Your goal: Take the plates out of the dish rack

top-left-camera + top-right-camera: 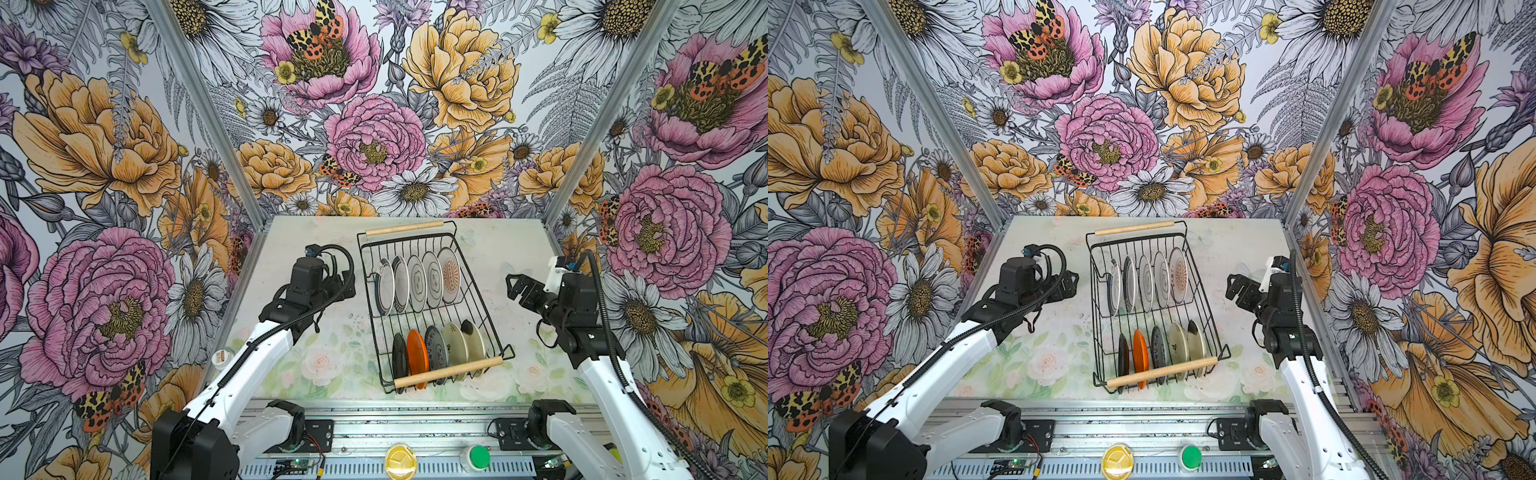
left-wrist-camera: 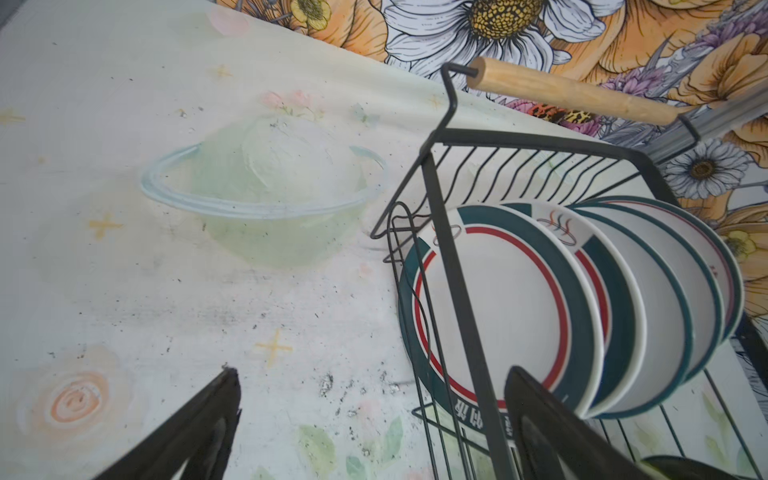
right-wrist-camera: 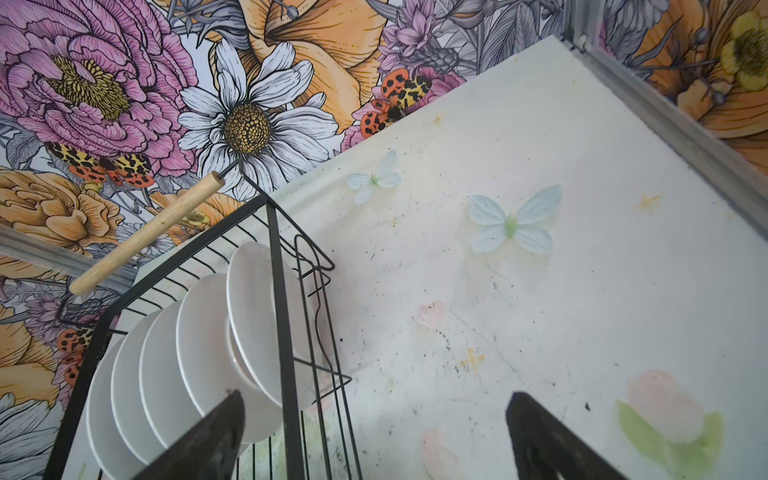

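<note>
The dish rack (image 1: 449, 371), black wire with two wooden handles, stands mid-table in both top views (image 1: 1162, 372). In its far row several white plates (image 1: 417, 282) stand on edge. The near row holds a black plate (image 1: 400, 357), an orange one (image 1: 417, 353), a blue-patterned one (image 1: 436, 347) and two cream ones (image 1: 461, 343). My left gripper (image 1: 348, 284) hangs open just left of the far row; the left wrist view shows it open (image 2: 372, 372) beside a teal-rimmed plate (image 2: 498, 299). Right of the rack, my right gripper (image 1: 513, 286) is open and empty (image 3: 376, 394), near the plates' white backs (image 3: 199, 332).
Floral walls with metal corner posts close the table (image 1: 316, 332) on three sides. A small white round thing (image 1: 220, 358) lies at the table's left edge. On the front rail sit a yellow disc (image 1: 400, 461) and a green button (image 1: 476, 457).
</note>
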Controlling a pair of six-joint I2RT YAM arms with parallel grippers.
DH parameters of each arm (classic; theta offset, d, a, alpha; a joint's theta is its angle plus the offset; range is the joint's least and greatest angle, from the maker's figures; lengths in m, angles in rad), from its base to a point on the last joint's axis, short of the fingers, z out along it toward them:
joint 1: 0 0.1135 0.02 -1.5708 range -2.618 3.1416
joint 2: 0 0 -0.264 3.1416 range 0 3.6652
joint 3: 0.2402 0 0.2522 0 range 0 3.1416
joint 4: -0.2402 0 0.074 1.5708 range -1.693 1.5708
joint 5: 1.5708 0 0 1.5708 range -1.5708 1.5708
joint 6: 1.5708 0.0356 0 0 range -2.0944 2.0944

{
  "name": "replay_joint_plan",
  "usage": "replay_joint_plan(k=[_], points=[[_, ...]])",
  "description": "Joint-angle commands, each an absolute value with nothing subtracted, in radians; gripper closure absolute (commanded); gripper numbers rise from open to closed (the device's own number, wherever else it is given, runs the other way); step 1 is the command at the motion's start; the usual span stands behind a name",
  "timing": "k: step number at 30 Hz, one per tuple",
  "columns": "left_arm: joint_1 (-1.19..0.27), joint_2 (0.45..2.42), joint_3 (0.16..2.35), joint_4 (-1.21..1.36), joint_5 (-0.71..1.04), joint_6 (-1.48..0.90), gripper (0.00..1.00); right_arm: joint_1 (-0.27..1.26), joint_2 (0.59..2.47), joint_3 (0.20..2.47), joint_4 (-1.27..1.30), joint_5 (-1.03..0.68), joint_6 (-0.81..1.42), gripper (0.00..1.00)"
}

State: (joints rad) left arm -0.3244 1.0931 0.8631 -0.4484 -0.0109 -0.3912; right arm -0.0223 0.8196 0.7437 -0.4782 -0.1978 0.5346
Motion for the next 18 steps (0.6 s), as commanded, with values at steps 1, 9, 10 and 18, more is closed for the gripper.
replay_joint_plan(k=[1,9,10,18], points=[[-0.356,1.101,0.917,-0.52,0.063,-0.44,0.01,-0.008,0.816,0.774,-0.582,-0.278,0.543,0.01],[-0.427,1.208,0.98,-0.54,0.072,-0.44,0.02,0.034,0.796,0.779,-0.644,-0.295,0.533,0.05],[-0.434,1.22,0.987,-0.54,0.071,-0.44,0.03,0.042,0.802,0.781,-0.647,-0.3,0.527,0.07],[-0.475,1.285,1.018,-0.539,0.066,-0.446,0.08,0.11,0.874,0.781,-0.664,-0.294,0.49,0.17]])
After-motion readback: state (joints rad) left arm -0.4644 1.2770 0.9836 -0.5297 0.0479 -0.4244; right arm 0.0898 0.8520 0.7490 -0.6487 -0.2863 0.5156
